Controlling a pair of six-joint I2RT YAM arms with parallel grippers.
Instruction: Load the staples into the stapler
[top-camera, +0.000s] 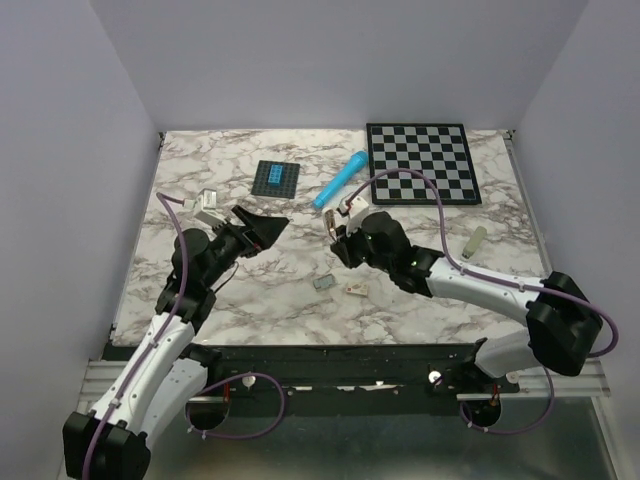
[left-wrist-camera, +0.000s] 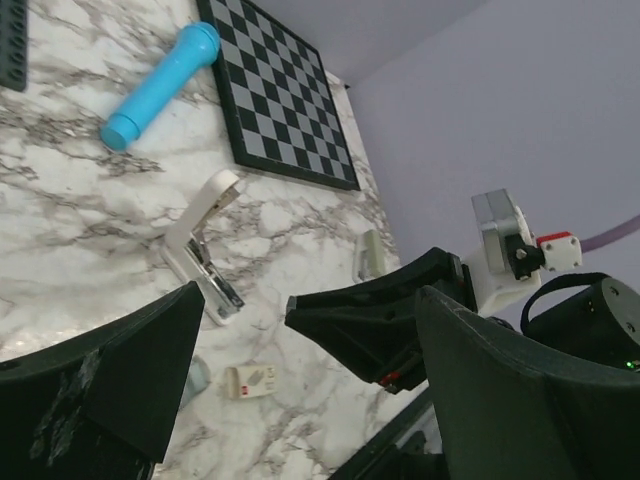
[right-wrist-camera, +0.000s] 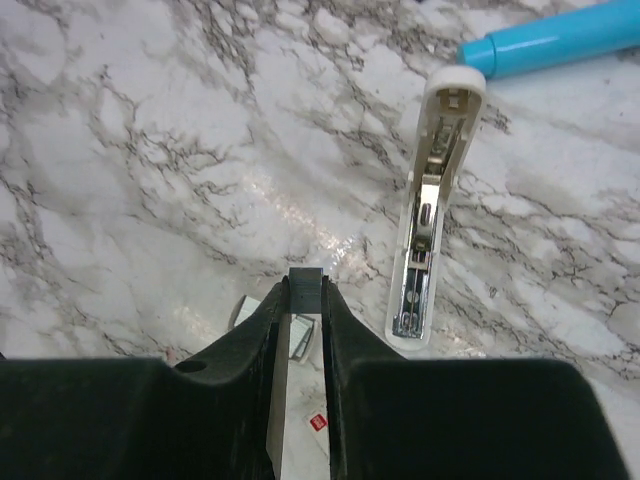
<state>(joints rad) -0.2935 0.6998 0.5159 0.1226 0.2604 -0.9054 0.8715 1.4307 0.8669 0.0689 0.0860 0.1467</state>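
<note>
Marble bench (top-camera: 250, 290) between pale walls. Right end effector (right-wrist-camera: 305, 296) is narrowed to a slit and clamped on the staples (right-wrist-camera: 305, 280), a small dark grey block pinched at its tips. Stapler (right-wrist-camera: 430, 220) lies flipped open on the bench just beside those tips at 2 o'clock, apart from them, with its metal rail facing up. Left end effector (top-camera: 262, 222) hangs with fingers spread wide, holding nothing, at 9 o'clock of the stapler in the top view. From above, the right wrist hides most of the stapler, and the staples are too small to make out.
</note>
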